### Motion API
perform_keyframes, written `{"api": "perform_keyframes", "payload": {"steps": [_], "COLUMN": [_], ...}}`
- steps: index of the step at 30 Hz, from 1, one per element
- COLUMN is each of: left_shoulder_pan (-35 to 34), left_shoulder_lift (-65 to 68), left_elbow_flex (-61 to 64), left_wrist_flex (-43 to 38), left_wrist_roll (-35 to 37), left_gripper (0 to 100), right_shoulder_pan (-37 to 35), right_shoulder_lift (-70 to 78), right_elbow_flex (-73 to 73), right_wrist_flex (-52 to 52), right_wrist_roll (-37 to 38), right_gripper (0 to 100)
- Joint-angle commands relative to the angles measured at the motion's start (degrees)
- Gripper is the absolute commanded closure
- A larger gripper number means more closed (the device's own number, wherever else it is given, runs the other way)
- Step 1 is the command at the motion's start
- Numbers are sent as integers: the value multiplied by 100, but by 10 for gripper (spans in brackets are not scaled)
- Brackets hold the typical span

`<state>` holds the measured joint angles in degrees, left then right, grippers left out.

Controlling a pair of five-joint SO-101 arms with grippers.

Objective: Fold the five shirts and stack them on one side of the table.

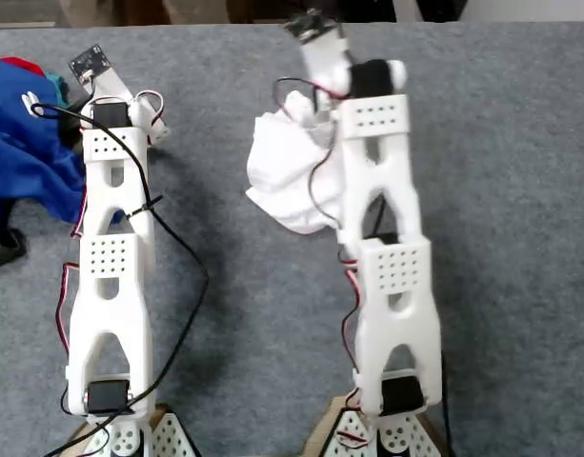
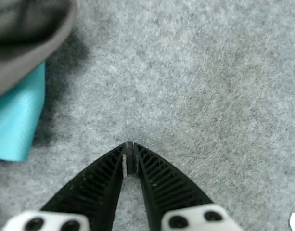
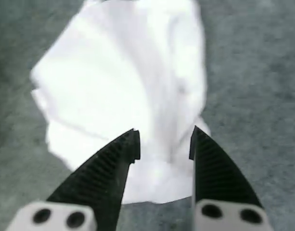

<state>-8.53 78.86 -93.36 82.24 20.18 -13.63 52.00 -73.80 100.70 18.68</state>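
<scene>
White shirt (image 3: 118,72) crumpled on table (image 1: 520,143); right fingers (image 3: 113,163) parted over it.

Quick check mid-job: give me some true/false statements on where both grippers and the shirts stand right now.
The right gripper is open above the white shirt. True.
The left gripper is clamped on a shirt. False: it is shut on nothing, over the grey table.
The white shirt is neatly folded. False: it lies crumpled.
A blue shirt lies beside the left arm. True.
</scene>
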Motion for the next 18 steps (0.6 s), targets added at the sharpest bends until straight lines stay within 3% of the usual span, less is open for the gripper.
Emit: {"api": "perform_keyframes", "payload": {"steps": [1, 8, 18], "left_shoulder_pan": [62, 44, 62], "left_shoulder_lift": [-180, -180, -180], "left_elbow_flex": [-246, -246, -246], "left_wrist_flex": [-53, -44, -44], "left_wrist_roll": [-26, -26, -26], "left_gripper": [981, 981, 981], "right_shoulder_pan": [-365, -611, -629], "right_shoulder_lift": [-92, -787, -3758], "right_elbow_flex": [163, 2044, 4699], "right_wrist_flex": [176, 176, 44], "right_wrist_roll": [0, -369, -369], "right_gripper": [816, 815, 815]}}
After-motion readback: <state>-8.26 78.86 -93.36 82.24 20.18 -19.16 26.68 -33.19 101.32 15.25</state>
